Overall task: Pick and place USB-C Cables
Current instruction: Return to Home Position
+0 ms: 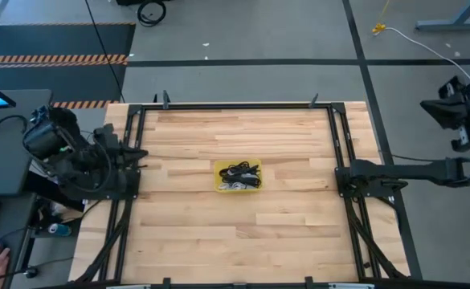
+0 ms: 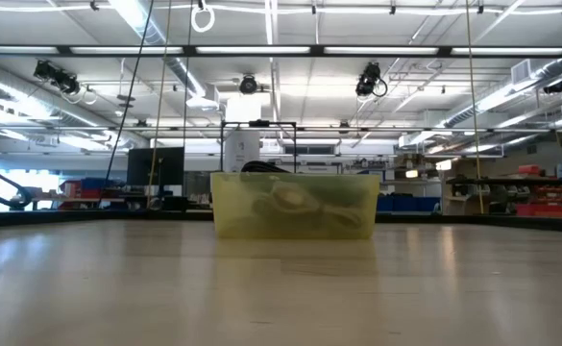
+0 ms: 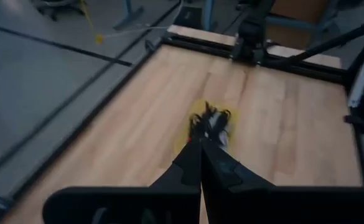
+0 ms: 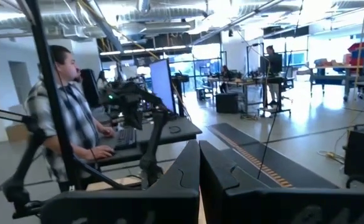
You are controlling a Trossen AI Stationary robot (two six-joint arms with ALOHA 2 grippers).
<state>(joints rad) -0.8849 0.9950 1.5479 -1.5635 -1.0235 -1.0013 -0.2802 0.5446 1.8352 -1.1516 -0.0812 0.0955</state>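
USB-C cables (image 1: pixel 239 172), black and pale, lie heaped in the yellow bin (image 2: pixel 232 216) at the middle of the worktop (image 1: pixel 243 233), with none showing loose on the wood; at left, the left gripper (image 3: pixel 200 146), fingers pressed together and empty, sits folded by the worktop's edge, facing the bin; at right, the right gripper (image 4: pixel 199 149), likewise closed on nothing, hangs beyond the worktop's side; the work looks only about to begin, with the cables still to be picked from the bin.
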